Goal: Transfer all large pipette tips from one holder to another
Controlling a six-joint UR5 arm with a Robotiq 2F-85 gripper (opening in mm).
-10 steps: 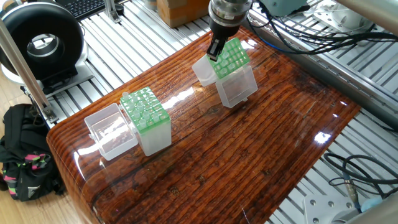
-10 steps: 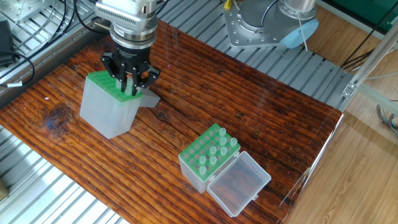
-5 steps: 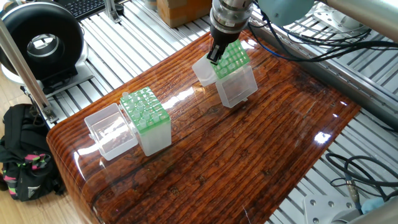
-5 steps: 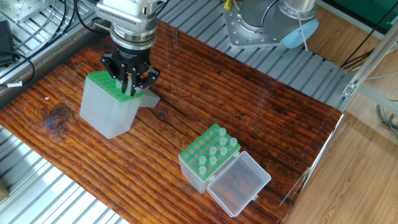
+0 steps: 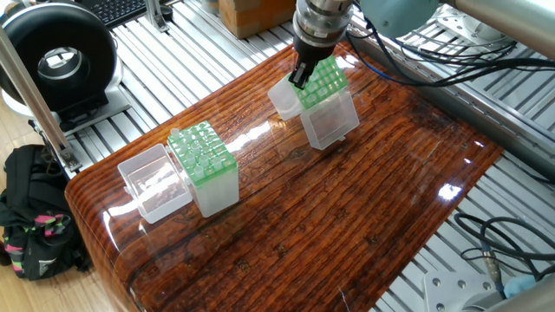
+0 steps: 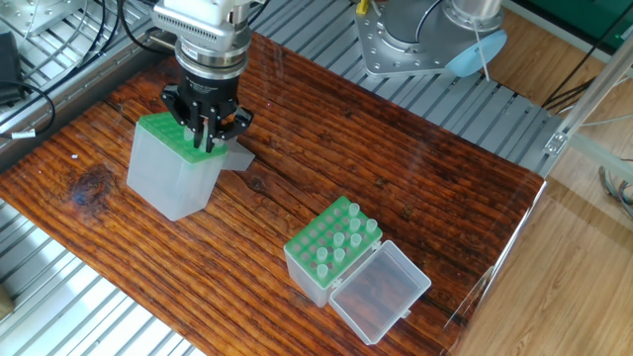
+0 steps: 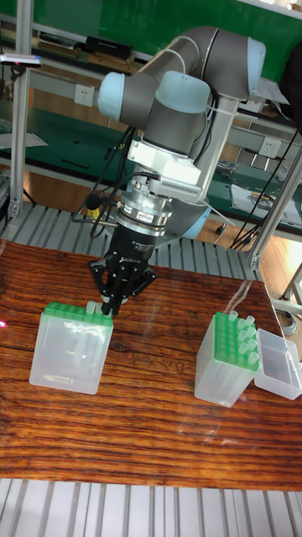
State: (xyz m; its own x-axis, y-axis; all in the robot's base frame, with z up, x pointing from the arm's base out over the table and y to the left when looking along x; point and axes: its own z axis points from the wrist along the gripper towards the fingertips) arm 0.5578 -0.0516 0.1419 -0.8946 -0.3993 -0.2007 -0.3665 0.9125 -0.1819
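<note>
Wooden table: gripper, fingers nearly together, possibly pinching a tip I cannot see, over one green rack; misalignment could jam it.

We see the gripper directly above one holder, the second holder well apart from it across the table, pipette tips standing in that second holder, its lid just beside.
</note>
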